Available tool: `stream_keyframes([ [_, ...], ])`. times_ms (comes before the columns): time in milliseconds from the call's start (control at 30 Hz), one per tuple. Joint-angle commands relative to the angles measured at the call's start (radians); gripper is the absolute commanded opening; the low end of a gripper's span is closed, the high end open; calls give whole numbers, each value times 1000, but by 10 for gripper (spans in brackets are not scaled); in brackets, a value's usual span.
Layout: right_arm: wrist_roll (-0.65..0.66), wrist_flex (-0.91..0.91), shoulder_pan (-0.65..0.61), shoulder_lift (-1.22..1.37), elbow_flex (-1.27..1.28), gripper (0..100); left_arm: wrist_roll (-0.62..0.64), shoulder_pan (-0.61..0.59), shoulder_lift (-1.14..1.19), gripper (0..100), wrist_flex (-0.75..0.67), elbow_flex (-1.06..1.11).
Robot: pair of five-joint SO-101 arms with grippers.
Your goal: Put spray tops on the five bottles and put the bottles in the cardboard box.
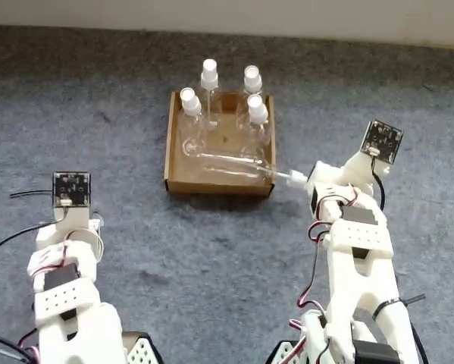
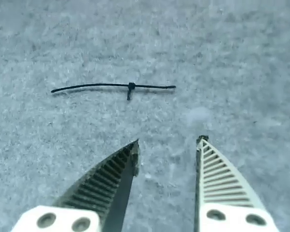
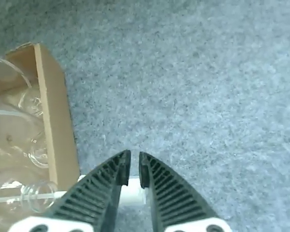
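soft, even light falls from above on the grey carpet (image 1: 211, 258), bright enough that the arms and the cardboard box (image 1: 168, 144) throw only faint, loose-edged shadows, and a paler strip runs along the far edge. the clear bottles (image 1: 192, 130) catch small white glints and pale reflections on their walls, and the white spray top (image 3: 132, 186) shows bright between the dark inner faces of the right gripper (image 3: 134, 153). ahead of the left gripper (image 2: 169, 141), a thin black cable tie (image 2: 111, 86) casts a slim, weak shadow just beside itself.
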Motion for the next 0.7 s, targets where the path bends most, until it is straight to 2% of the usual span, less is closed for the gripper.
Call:
stream_keyframes([
  [0,11,-10,15,-4,-54,6,-8,-30,-18,184,-63,5],
  [67,11,-7,15,-19,-54,6,-8,-28,-18,184,-63,12],
  [167,11,90,12,-88,-61,6,-8,1,-18,184,-63,18],
  [367,25,340,7,-475,-47,6,-8,108,-18,185,-64,19],
  [533,226,417,7,-785,200,6,-8,214,-18,185,-63,18],
  [667,261,421,8,-1000,384,6,-8,280,-19,185,-61,18],
])
